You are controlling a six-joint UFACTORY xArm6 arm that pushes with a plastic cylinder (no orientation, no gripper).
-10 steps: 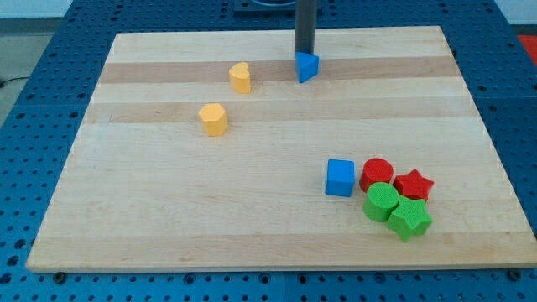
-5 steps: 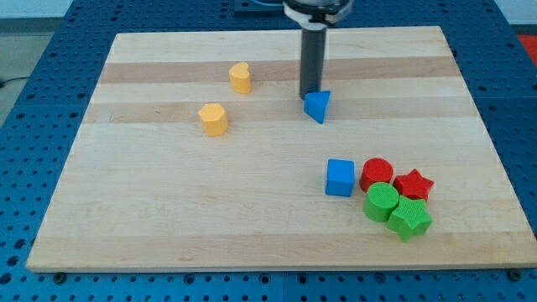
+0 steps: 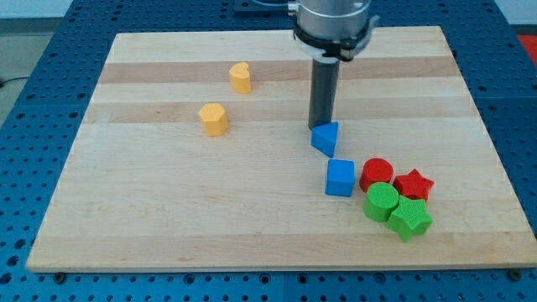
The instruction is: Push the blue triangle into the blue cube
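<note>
The blue triangle (image 3: 325, 138) lies on the wooden board (image 3: 168, 193), right of the middle. My tip (image 3: 320, 127) rests against the triangle's upper edge, just above it in the view. The blue cube (image 3: 340, 178) sits a little below and slightly right of the triangle, with a small gap between them. The rod rises straight up from the tip to the arm's round end at the view's top.
A red cylinder (image 3: 377, 174), a red star (image 3: 413, 184), a green cylinder (image 3: 381, 202) and a green star-like block (image 3: 409, 219) cluster right of the blue cube. Two yellow blocks (image 3: 241, 77) (image 3: 213, 119) stand at the upper left.
My tip has pushed the blue triangle down the view and slightly right, from near the board's top to just above the blue cube. The other blocks have not moved.
</note>
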